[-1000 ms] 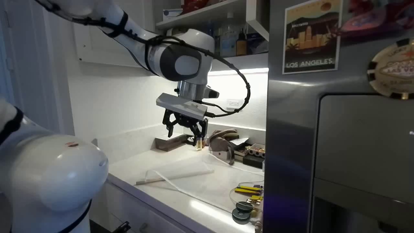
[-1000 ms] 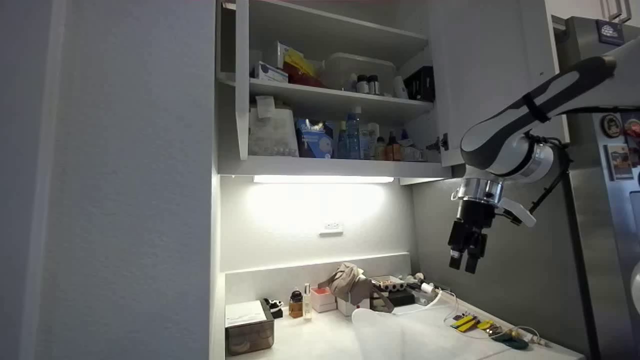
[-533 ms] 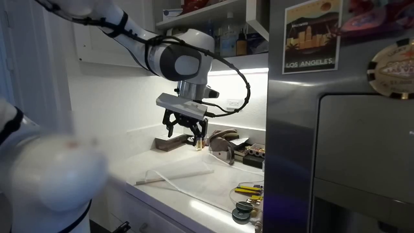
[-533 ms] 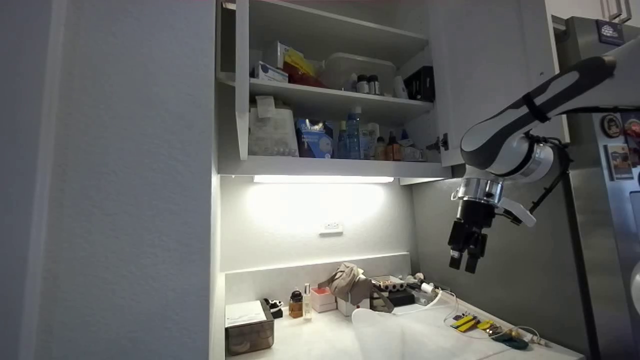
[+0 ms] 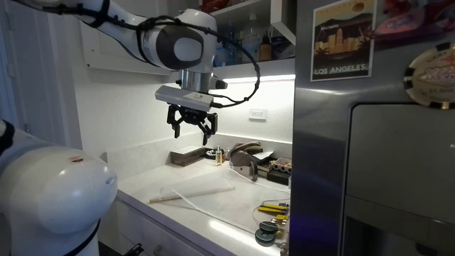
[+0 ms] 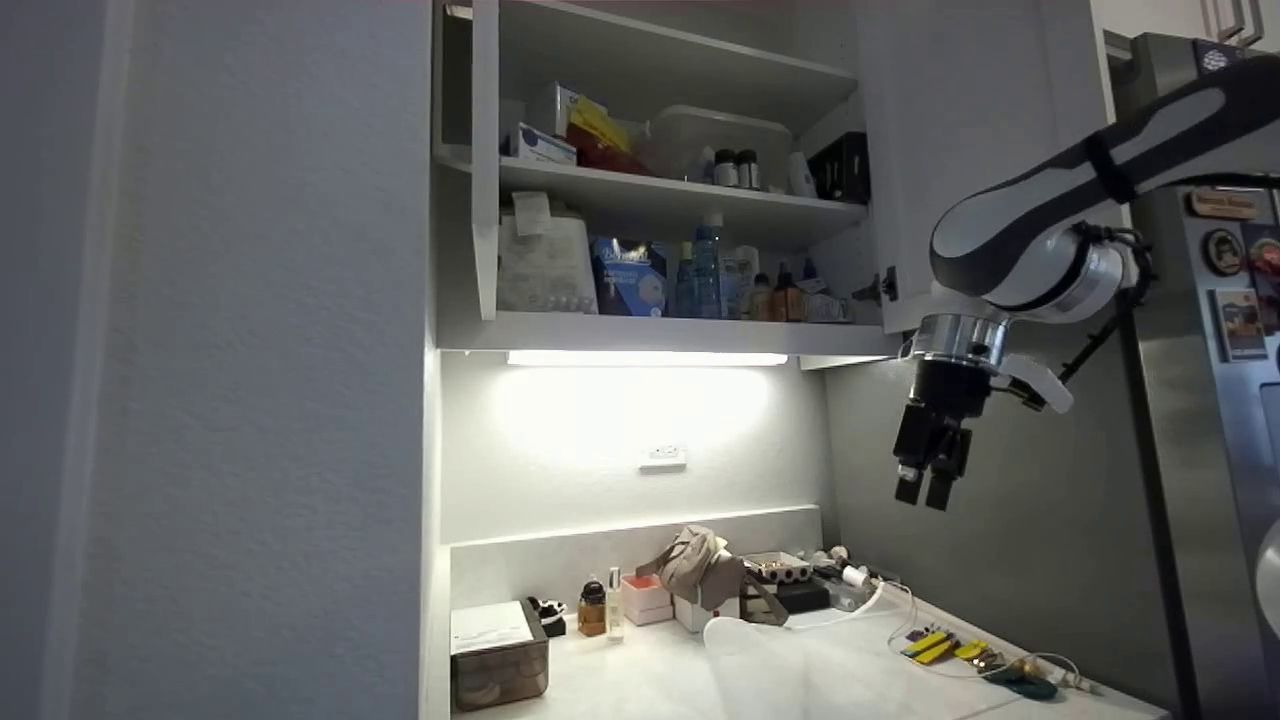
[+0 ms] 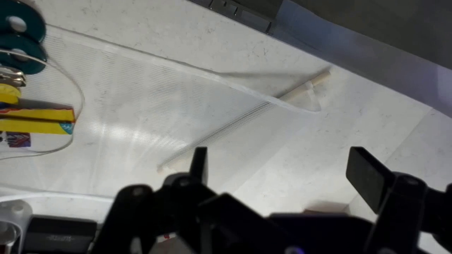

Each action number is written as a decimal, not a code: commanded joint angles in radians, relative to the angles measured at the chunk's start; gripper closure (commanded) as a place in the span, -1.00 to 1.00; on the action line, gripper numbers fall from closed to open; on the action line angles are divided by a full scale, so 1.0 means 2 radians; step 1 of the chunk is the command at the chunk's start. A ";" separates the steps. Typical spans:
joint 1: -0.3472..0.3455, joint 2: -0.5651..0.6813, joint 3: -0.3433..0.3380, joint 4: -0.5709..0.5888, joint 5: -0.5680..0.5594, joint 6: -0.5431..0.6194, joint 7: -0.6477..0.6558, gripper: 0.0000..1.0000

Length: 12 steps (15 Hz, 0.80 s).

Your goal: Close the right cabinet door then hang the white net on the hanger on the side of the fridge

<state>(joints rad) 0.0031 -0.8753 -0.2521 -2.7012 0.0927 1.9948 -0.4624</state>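
White net (image 7: 159, 102), see-thru mesh, w/ rod (image 7: 320, 78)

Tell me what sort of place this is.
Probably a home kitchen, or a nook beside one: a stainless-steel fridge stands near a pale countertop, with an open wall cabinet above the countertop.

Fridge (image 5: 355, 93) and counter (image 6: 630, 680) show a home kitchen.

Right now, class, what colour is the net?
The net is white, see-through mesh, clearest in the wrist view.
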 commanded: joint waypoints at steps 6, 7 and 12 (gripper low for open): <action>-0.005 -0.197 0.049 0.006 -0.020 -0.119 0.045 -1.00; -0.007 -0.211 0.053 0.010 -0.024 -0.124 0.055 -1.00; -0.020 -0.277 0.082 0.018 -0.085 -0.107 0.100 -1.00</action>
<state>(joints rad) -0.0085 -1.3589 -0.1267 -2.6696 -0.0155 1.7751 -0.3105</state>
